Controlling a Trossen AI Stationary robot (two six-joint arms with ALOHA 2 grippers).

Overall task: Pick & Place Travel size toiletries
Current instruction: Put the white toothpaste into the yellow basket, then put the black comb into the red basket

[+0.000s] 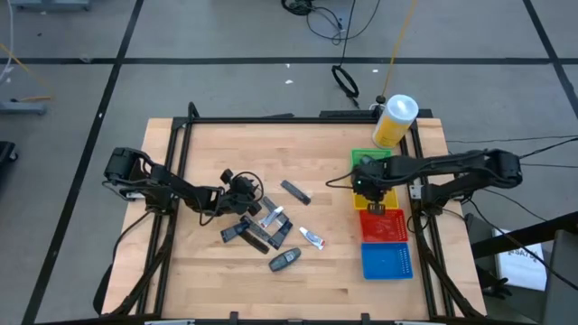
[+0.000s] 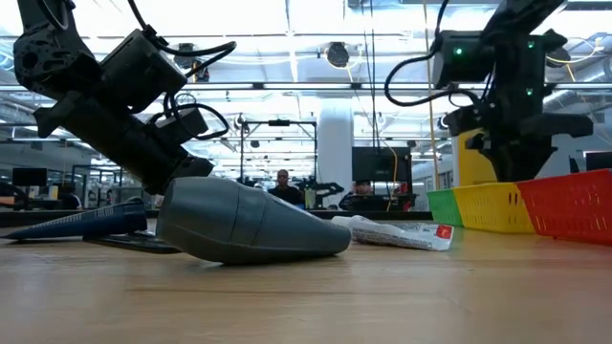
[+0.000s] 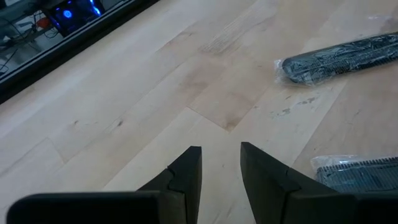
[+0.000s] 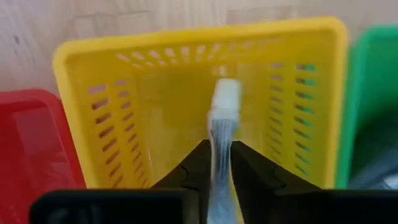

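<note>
The small white tube (image 4: 222, 124) hangs over the yellow tray (image 4: 124, 112), pinched at its flat tail by the right gripper (image 4: 215, 163). It looks light, soft-walled and slick, so the stiff crimped end or cap seems the safest hold. Well apart from the yellow tray, most other toiletries (image 1: 271, 230) lie on the desk (image 1: 199, 271), where the left gripper (image 3: 221, 163) hovers, fingers apart and empty.
</note>
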